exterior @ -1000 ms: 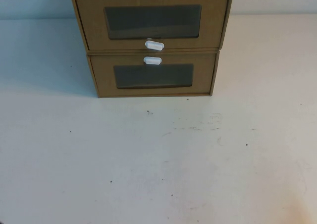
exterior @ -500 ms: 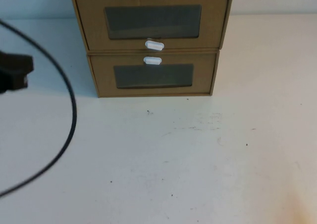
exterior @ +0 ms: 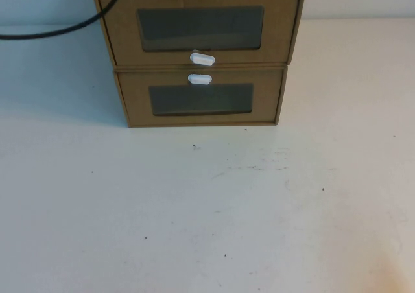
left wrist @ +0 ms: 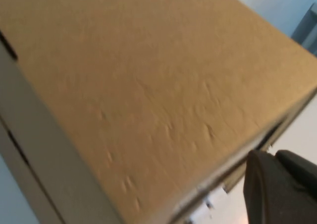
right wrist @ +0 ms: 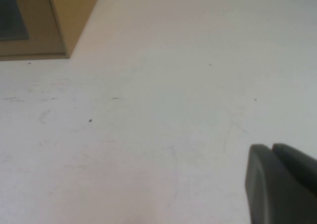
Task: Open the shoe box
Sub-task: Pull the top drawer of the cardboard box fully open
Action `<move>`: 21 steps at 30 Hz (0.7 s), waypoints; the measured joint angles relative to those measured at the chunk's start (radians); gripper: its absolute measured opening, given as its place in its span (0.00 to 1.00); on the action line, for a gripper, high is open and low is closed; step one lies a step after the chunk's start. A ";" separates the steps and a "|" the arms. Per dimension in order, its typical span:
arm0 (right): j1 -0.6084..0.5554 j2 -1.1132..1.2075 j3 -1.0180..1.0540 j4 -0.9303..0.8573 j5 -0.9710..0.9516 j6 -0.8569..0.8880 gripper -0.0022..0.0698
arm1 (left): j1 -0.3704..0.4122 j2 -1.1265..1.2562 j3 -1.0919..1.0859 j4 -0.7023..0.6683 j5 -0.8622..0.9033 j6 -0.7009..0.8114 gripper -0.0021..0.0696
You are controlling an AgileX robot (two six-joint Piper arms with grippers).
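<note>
Two brown cardboard shoe boxes stand stacked at the back of the table, the upper box [exterior: 198,27] on the lower box [exterior: 201,98]. Each front has a dark window and a white handle: the upper handle [exterior: 201,59] and the lower handle [exterior: 200,79]. Both fronts look closed. In the left wrist view my left gripper [left wrist: 275,157] is shut and empty, hovering close over the upper box's flat top [left wrist: 148,85] near an edge. My right gripper [right wrist: 271,147] is shut and empty above bare table, well away from the lower box's corner [right wrist: 64,11]. Neither gripper shows in the high view.
A black cable [exterior: 58,32] arcs across the high view's top left corner onto the upper box. The white table [exterior: 207,209] spreads out in front of the boxes, marked only with small specks.
The left arm came in at the left edge half a second ago trailing its cable, then moved up and out of the high view. Only the cable shows now. The boxes have not moved.
</note>
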 joint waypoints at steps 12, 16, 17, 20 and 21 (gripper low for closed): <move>0.000 0.000 0.000 0.000 0.000 0.000 0.01 | -0.143 0.319 -0.426 0.030 0.030 -0.027 0.02; 0.000 0.000 0.000 0.000 0.000 0.000 0.01 | -0.212 0.375 -0.474 0.146 0.035 -0.051 0.02; 0.000 0.000 0.000 0.000 0.000 0.000 0.01 | -0.226 0.384 -0.476 0.163 0.034 -0.053 0.02; 0.000 0.000 0.000 0.000 0.000 0.000 0.01 | -0.251 0.407 -0.478 0.203 0.038 -0.062 0.02; 0.000 0.000 0.000 0.000 0.000 0.000 0.01 | -0.256 0.415 -0.478 0.208 0.038 -0.064 0.02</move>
